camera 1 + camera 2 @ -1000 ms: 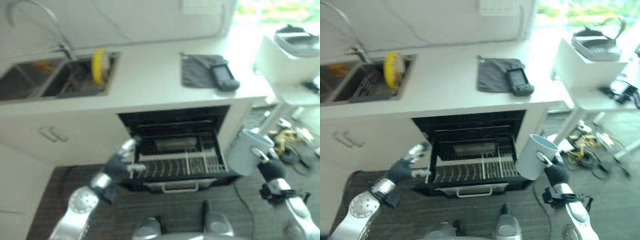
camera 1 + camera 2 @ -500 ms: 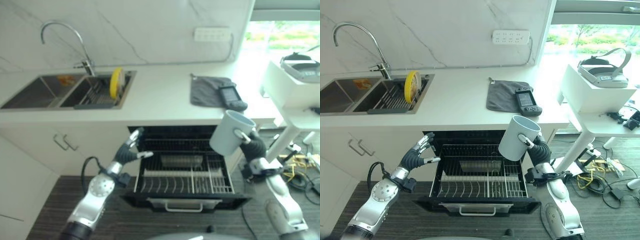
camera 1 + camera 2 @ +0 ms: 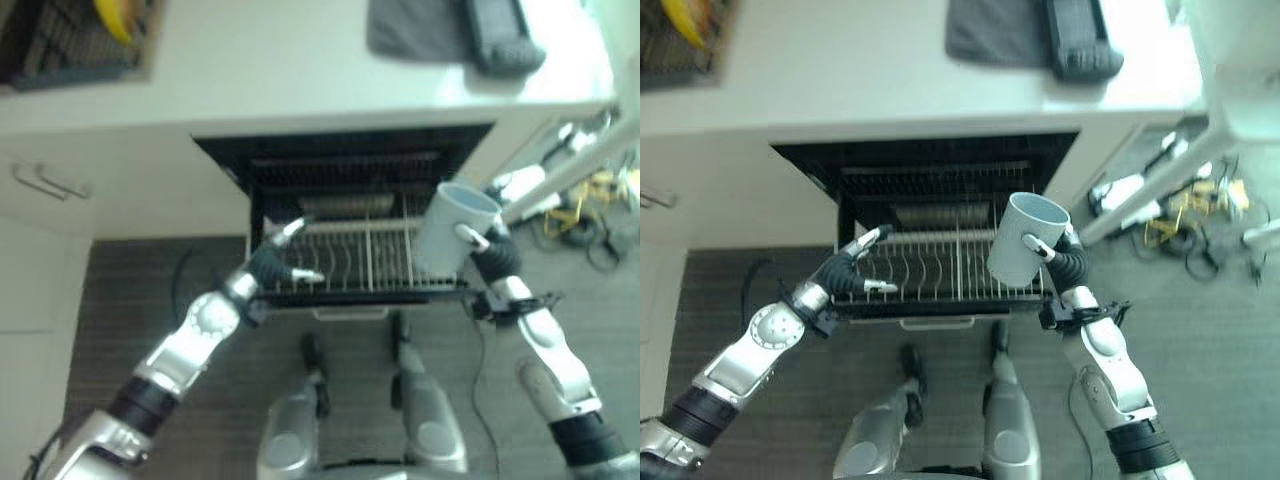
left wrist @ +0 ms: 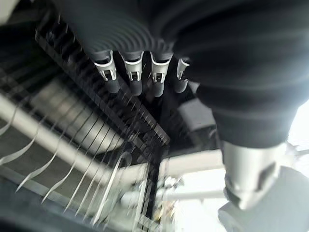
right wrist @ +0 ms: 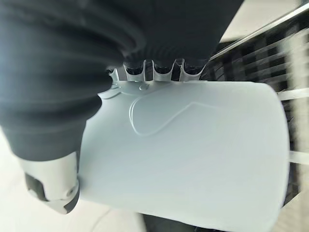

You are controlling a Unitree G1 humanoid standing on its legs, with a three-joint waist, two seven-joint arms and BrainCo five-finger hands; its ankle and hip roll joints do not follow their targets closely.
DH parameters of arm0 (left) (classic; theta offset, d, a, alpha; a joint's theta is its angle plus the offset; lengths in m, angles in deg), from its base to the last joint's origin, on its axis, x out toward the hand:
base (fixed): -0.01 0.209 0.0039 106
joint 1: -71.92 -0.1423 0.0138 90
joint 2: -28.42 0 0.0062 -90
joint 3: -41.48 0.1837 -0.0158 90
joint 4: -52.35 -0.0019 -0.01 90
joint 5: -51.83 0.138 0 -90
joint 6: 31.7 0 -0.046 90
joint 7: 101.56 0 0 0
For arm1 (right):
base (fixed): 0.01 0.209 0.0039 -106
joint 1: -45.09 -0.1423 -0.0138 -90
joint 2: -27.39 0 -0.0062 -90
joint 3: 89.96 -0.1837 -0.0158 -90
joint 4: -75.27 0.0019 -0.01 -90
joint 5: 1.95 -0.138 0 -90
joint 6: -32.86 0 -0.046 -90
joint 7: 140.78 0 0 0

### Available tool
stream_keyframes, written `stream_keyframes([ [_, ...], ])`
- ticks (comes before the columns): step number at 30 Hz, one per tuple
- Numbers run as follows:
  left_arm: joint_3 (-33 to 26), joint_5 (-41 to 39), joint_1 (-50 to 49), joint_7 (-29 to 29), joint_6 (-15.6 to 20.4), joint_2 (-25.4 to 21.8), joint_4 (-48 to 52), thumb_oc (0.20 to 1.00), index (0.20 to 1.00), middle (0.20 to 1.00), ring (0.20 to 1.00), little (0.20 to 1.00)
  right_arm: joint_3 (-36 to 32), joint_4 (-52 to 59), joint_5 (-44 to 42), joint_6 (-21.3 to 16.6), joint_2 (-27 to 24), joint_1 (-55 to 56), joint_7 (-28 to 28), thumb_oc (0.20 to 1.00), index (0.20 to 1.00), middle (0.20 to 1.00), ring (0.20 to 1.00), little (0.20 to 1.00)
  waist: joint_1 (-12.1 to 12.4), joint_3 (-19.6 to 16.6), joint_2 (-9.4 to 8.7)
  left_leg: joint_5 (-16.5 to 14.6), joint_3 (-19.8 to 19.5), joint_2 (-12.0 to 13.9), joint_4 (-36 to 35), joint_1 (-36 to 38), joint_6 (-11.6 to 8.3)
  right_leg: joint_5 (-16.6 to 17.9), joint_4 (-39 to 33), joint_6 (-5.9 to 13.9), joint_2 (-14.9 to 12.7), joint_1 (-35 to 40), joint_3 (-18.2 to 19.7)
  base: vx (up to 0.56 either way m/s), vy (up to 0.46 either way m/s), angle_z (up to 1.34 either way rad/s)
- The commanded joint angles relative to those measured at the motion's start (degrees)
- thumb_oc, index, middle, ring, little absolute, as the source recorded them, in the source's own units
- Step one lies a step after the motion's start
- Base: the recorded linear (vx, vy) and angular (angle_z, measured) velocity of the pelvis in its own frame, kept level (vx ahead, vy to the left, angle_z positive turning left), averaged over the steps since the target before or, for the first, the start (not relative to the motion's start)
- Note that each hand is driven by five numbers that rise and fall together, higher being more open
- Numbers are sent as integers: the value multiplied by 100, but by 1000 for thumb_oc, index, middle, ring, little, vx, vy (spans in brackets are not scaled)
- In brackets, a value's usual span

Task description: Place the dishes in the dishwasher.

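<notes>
Pale blue and smooth-walled, the mug (image 3: 1025, 240) sat in my right hand (image 3: 1068, 262), fingers wrapped against its side, as the right wrist view showed. I held it above the front right corner of the pulled-out dishwasher rack (image 3: 940, 275), its mouth tipped up and toward the back of the cavity, so its long axis leaned away from me rather than standing plumb. The rack lay below and to the left of the mug, and that was the relation the next move hung on: I judged the mug needed to go down and inward, and probably be turned mouth-down, before it could settle among the wire tines.

My left hand (image 3: 852, 272) was at the rack's front left corner, fingers loosely spread with the thumb apart. It was moving in the air above the rack. It was nearer the rack, but the right hand alone carried the dish.

A yellow plate (image 3: 112, 20) stood well apart in the sink drainer at the far left edge of the counter (image 3: 840, 70), still to be loaded.
</notes>
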Motion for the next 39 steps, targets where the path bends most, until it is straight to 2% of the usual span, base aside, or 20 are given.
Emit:
stream_keyframes([
  [1,-113,-126,22,-83,-277,6,-185,1000,1000,1000,1000,1000,-43,406,-51,-628,-222,-297,19,200,200,200,200,200,13,-576,58,-130,-211,137,553,-57,45,-636,286,-57,193,612,57,-45,-30,-11],
  [5,-21,-268,224,-275,-432,66,-337,1000,1000,1000,1000,1000,17,302,125,-535,-242,-485,-141,200,200,200,200,200,12,-490,25,-117,-197,184,618,-131,29,-628,286,-65,205,597,74,-43,-46,-10],
  [6,20,-376,296,-377,-590,155,-402,1000,1000,1000,1000,1000,49,220,134,-469,-238,-573,-176,200,200,200,200,200,23,-474,8,-119,-193,203,642,-135,30,-646,290,-76,215,627,71,-20,-86,-4],
  [8,390,96,629,-799,-1633,239,-930,1000,1000,1000,1000,1000,99,-24,328,-342,-309,-926,-315,200,200,200,200,200,63,-432,-26,-182,-253,277,890,-230,-6,-733,394,-108,234,700,-8,-25,-118,1],
  [9,688,512,828,-1171,-2096,199,-1271,1000,1000,1000,1000,1000,134,-122,336,-134,-400,-1190,-419,200,200,200,200,200,80,-426,-42,-206,-293,302,1001,-276,-22,-776,451,-120,228,723,-45,-19,-101,10],
  [10,779,771,884,-1502,-2348,194,-1369,1000,1000,1000,1000,1000,150,-149,344,0,-448,-1303,-486,200,200,200,200,200,98,-420,-54,-225,-308,310,1052,-286,-22,-802,477,-123,225,746,-76,11,-104,11],
  [11,977,1330,957,-2117,-2708,153,-1458,1000,1000,1000,1000,1000,169,-257,322,192,-540,-1483,-533,200,200,200,200,200,132,-416,-69,-258,-329,323,1133,-300,-24,-826,498,-134,218,787,-132,16,-75,5],
  [12,1012,1427,967,-2235,-2774,146,-1471,1000,1000,1000,1000,1000,171,-280,311,222,-557,-1514,-542,200,200,200,200,200,139,-412,-71,-265,-333,327,1150,-303,-25,-827,501,-136,217,794,-141,28,-86,4],
  [13,1166,1961,966,-2823,-3046,131,-1514,1000,1000,1000,1000,1000,163,-421,336,359,-601,-1637,-529,200,200,200,200,200,175,-406,-85,-296,-361,330,1223,-319,-25,-837,508,-138,211,826,-181,31,-75,11],
  [16,1570,3267,867,-4116,-3416,32,-1639,1000,1000,1000,1000,1000,274,-986,417,766,-734,-2113,-414,200,200,200,200,200,287,-391,-123,-378,-437,352,1390,-356,-36,-875,525,-134,198,915,-290,28,-93,13],
  [20,1876,3957,811,-4822,-3475,-160,-1605,1000,1000,1000,1000,1000,519,-1891,445,1147,-840,-2741,-118,200,200,200,200,200,428,-389,-141,-367,-513,341,1473,-461,-59,-898,527,-151,180,944,-367,-15,-39,4],
  [21,1967,4009,796,-4991,-3465,-244,-1552,1000,1000,1000,1000,1000,626,-2208,366,1347,-893,-2934,9,200,200,200,200,200,490,-366,-120,-398,-530,361,1521,-472,-79,-923,519,-154,179,1001,-402,-12,-23,8],
  [27,2331,3935,798,-5207,-3436,-420,-1522,1000,1000,1000,1000,1000,1092,-3788,432,1738,-952,-3787,430,200,200,200,200,200,735,-302,-30,-406,-608,371,1655,-573,-123,-948,522,-154,141,1088,-552,1,-12,4],
  [31,2461,3616,762,-4950,-3227,-454,-1564,1000,1000,1000,1000,1000,1331,-4699,439,1982,-921,-4352,538,200,200,200,200,200,899,-230,79,-412,-689,361,1785,-690,-144,-980,601,-165,109,1070,-632,3,-7,5],
  [32,2564,3470,771,-4718,-3073,-446,-1610,1000,1000,1000,1000,1000,1387,-5295,486,2011,-856,-4661,632,200,200,200,200,200,985,-182,160,-412,-745,344,1852,-767,-150,-1017,682,-179,91,1026,-664,10,-9,14],
  [34,2608,3372,792,-4650,-3010,-442,-1631,1000,1000,1000,1000,1000,1406,-5576,502,2047,-821,-4817,656,200,200,200,200,200,1018,-151,210,-405,-776,336,1884,-820,-156,-1033,734,-185,82,971,-674,1,3,23],
  [39,2795,2454,770,-3875,-2753,-411,-1595,1000,1000,1000,1000,1000,1512,-6750,625,2162,-680,-5370,653,200,200,200,200,200,1127,-15,449,-385,-838,263,1882,-961,-135,-1085,903,-215,57,709,-670,-23,19,9],
])
